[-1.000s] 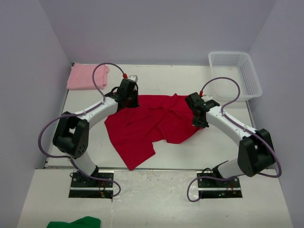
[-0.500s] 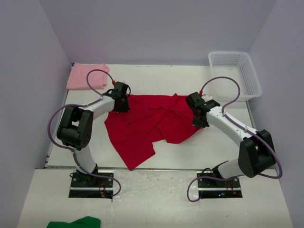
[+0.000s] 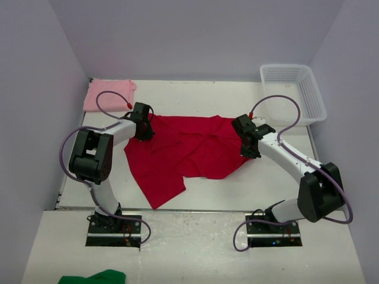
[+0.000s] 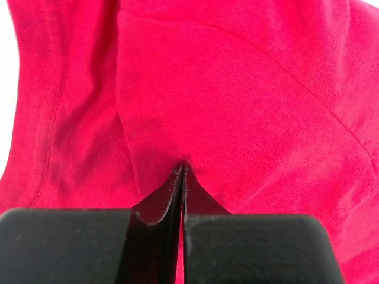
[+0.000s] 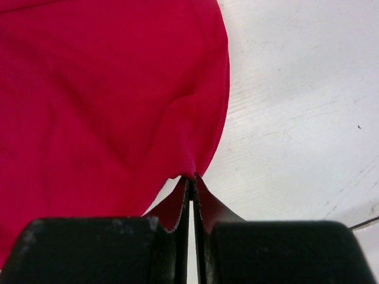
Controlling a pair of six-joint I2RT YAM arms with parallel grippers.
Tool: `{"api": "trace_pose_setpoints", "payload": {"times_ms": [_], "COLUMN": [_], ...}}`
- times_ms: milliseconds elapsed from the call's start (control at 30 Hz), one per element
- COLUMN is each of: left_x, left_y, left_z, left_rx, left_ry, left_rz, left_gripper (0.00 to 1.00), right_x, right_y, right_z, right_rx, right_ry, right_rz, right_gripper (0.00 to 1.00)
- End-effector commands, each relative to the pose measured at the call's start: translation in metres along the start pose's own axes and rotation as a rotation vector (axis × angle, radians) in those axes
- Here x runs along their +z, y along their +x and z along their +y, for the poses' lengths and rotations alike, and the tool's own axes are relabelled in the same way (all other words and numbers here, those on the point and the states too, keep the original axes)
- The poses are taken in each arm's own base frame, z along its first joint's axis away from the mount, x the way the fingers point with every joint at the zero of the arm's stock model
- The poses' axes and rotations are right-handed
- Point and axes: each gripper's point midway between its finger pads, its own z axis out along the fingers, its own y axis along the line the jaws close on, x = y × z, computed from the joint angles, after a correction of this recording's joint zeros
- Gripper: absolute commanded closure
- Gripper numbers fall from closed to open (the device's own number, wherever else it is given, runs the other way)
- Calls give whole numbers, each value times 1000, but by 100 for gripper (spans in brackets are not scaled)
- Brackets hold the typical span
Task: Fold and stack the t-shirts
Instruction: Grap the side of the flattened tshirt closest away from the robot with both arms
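A crimson red t-shirt (image 3: 183, 151) lies spread and wrinkled across the middle of the white table. My left gripper (image 3: 142, 131) is shut and pressing on the shirt's upper left part; the left wrist view shows red cloth (image 4: 237, 106) flat under the fingertips (image 4: 182, 173). My right gripper (image 3: 249, 149) is shut on the shirt's right edge, with the red cloth (image 5: 106, 94) pinched at its tips (image 5: 193, 178) well above the table. A pale pink t-shirt (image 3: 106, 94), folded into a rectangle, rests at the back left corner.
A white mesh basket (image 3: 294, 93) stands at the back right corner. A green cloth (image 3: 92, 277) lies on the floor at the near left, below the table edge. The left arm's cable (image 3: 109, 97) loops over the pink shirt.
My left gripper has pulled the shirt's upper left edge leftward, and the shirt's lower left lobe has slid left with it. The right arm has hardly moved.
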Motion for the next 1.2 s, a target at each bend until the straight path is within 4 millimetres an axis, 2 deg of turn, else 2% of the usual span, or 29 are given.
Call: {"api": "trace_pose_setpoints", "payload": {"times_ms": [0,300,533,633,733,767,833,867,900,933,967,1033,1100,1133,1167], "left_x": [9,-4,-4,-12,-32,-46,-63,-82,-94,-103,-122,-143,-153,-154,-156], "left_y": [44,50,36,26,13,6,-4,-12,-15,-17,-19,-20,-6,-1,13], "left_z": [70,91,83,77,71,63,62,51,56,53,43,32,25,22,22], "left_rx": [-23,-65,-44,-40,-46,-49,-48,-48,-41,-29,-1,9,34,44,54], "left_ry": [-237,-276,-248,-224,-205,-177,-196,-172,-217,-215,-208,-185,-157,-139,-118], "left_rz": [113,87,68,35,-35,-80,-149,-203,-238,-265,-306,-346,-319,-308,-260], "left_gripper": [100,100,100,100,100,100,95,93,87,83,80,76,75,77,82], "right_x": [-7,-2,3,6,8,9,9,9,9,9,9,9,9,9,9], "right_y": [-11,-11,-4,-2,-2,-1,0,-1,0,0,-1,-1,0,-1,-1], "right_z": [-1,-2,-2,-2,1,3,5,6,6,6,6,8,11,12,12], "right_rx": [23,21,12,10,7,10,7,8,8,6,9,10,7,9,8], "right_ry": [-12,5,15,24,14,5,-2,-9,-11,-9,-12,-23,-34,-38,-37], "right_rz": [-46,-34,-12,-5,1,5,6,5,7,8,6,4,6,6,6], "right_gripper": [100,100,100,100,100,100,100,100,100,100,100,100,100,100,100]}}
